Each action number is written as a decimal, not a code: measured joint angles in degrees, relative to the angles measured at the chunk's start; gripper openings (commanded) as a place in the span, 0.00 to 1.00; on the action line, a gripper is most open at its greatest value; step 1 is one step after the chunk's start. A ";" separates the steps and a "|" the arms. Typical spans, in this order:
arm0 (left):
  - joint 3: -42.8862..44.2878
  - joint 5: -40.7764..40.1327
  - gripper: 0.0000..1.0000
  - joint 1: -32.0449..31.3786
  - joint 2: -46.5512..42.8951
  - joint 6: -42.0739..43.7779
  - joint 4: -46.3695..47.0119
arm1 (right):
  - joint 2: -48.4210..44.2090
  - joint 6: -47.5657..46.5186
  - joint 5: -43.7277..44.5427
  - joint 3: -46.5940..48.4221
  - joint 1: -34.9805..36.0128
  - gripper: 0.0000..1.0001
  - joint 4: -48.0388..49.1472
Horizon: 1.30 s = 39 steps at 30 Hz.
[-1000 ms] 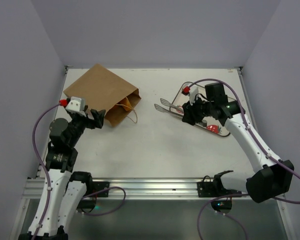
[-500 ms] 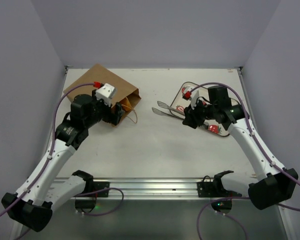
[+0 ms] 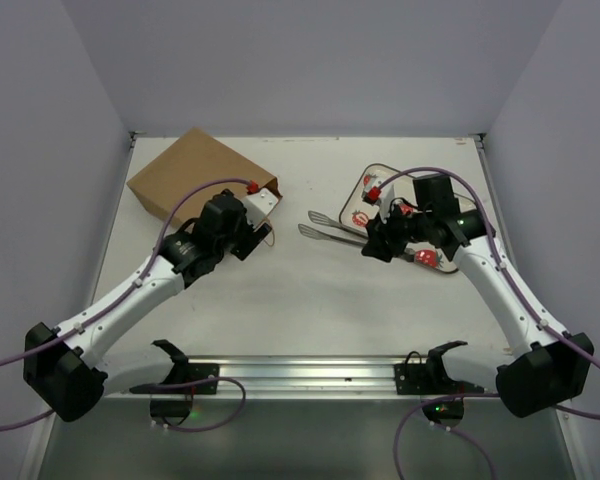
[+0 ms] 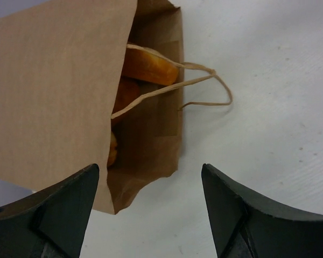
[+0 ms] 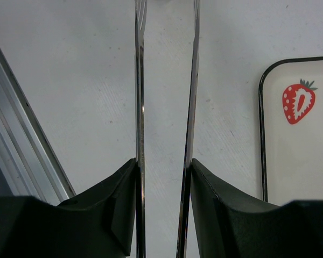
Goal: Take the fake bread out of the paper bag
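Lying just beyond the spread left jaws, the paper bag [image 4: 54,80] shows bread [image 4: 148,65]; right jaws clasp tongs [image 5: 138,64].

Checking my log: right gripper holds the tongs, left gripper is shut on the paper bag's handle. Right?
Not quite. The left wrist view shows the left gripper open, clear of the handle. The right gripper does hold the tongs.

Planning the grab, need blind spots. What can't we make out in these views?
Left wrist: the orange-brown fake bread; upper wall of the brown kraft paper bag covers most, count unclear.
Top: the bag's mouth, mostly under the left arm.
Right wrist: tips of the silver metal tongs in the right tool, cut by the top edge.
Right wrist: the white strawberry-print tray, cut by the right edge; lettering incomplete.
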 measured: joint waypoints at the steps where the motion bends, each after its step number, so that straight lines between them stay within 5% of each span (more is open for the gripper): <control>1: -0.24 -1.90 0.80 -0.24 0.61 0.87 0.68 | 0.13 -0.09 -0.17 0.00 0.00 0.44 0.00; 14: -0.87 -13.60 0.71 -0.09 11.58 8.66 11.82 | 4.70 -0.55 -4.59 -0.04 0.00 0.44 0.02; 26: -0.35 -11.50 0.37 5.49 15.54 9.20 17.00 | 9.11 -0.42 -5.35 -0.02 1.16 0.43 0.98; 32: 0.74 -6.93 0.01 8.28 16.55 7.63 17.77 | 13.40 0.74 -2.51 0.76 7.93 0.44 3.17; 39: 0.90 -1.81 0.00 10.36 14.88 4.98 17.99 | 20.15 2.23 1.70 7.76 12.13 0.44 4.44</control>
